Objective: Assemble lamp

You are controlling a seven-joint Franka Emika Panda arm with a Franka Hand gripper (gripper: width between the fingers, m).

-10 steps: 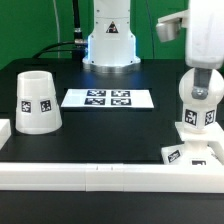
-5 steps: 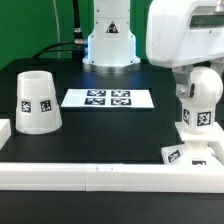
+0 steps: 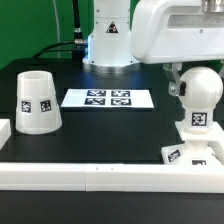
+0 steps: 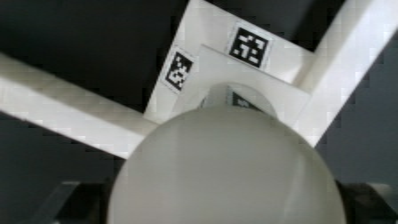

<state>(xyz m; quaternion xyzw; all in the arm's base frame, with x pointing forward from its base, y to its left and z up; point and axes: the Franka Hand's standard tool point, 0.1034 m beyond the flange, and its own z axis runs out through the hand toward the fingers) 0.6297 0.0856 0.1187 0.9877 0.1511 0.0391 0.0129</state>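
The rounded white bulb (image 3: 202,92) stands upright on the flat square base (image 3: 187,153) at the exterior view's right, near the front rail. My gripper (image 3: 198,85) comes down from above and is shut on the bulb, with one grey finger (image 3: 172,85) showing on its side. In the wrist view the bulb (image 4: 222,165) fills the foreground between my dark fingers, and the tagged base (image 4: 249,45) lies beyond it. The tapered shade (image 3: 37,102) stands alone, mouth down, at the exterior view's left.
The marker board (image 3: 108,98) lies flat at mid table. A long white rail (image 3: 100,176) runs along the front edge. The arm's pedestal (image 3: 108,42) stands at the back. My arm's white body (image 3: 175,30) hangs over the right side.
My hand has turned about its upright axis over the bulb, so its broad white side faces the exterior camera. The bulb's tags have shifted round with it.
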